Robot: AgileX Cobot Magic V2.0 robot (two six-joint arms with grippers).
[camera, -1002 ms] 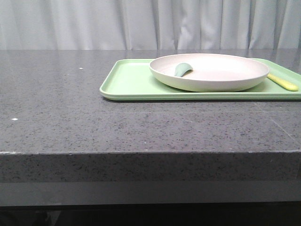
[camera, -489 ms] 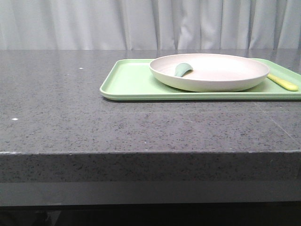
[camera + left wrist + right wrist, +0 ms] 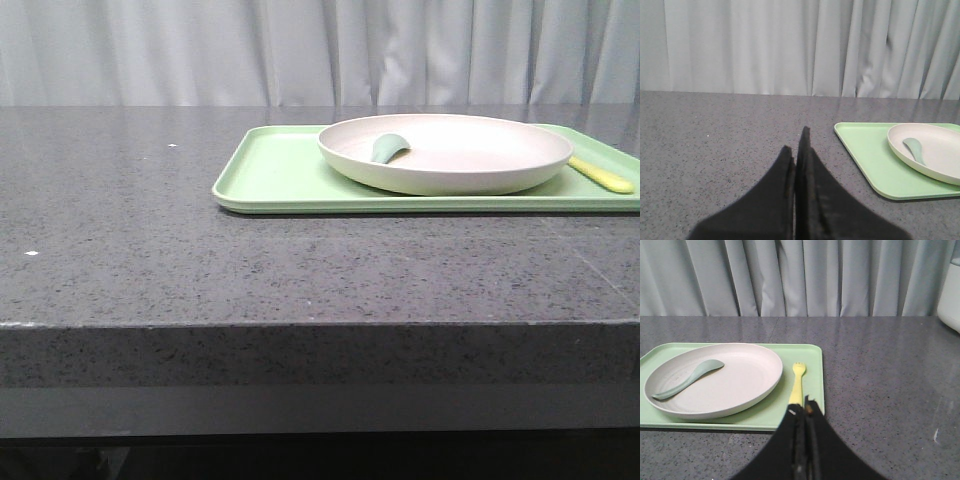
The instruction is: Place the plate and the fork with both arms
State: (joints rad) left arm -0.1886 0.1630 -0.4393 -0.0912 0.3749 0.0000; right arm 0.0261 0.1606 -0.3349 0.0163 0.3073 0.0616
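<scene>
Change: none; front view matches the earlier ones. Plate (image 3: 713, 378) sits on green tray (image 3: 812, 385) ahead-left of your right claw (image 3: 803, 412), fork (image 3: 797, 382) just beyond its tips. Both claws, left claw (image 3: 796, 150) included, are pressed together, empty; placing is done.

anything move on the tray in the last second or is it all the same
Nothing visibly changed in the front view. The plate sits on the green tray as before, the grey-green spoon lies in it, and the fork lies on the tray to its right. No arm shows in that view.
</scene>
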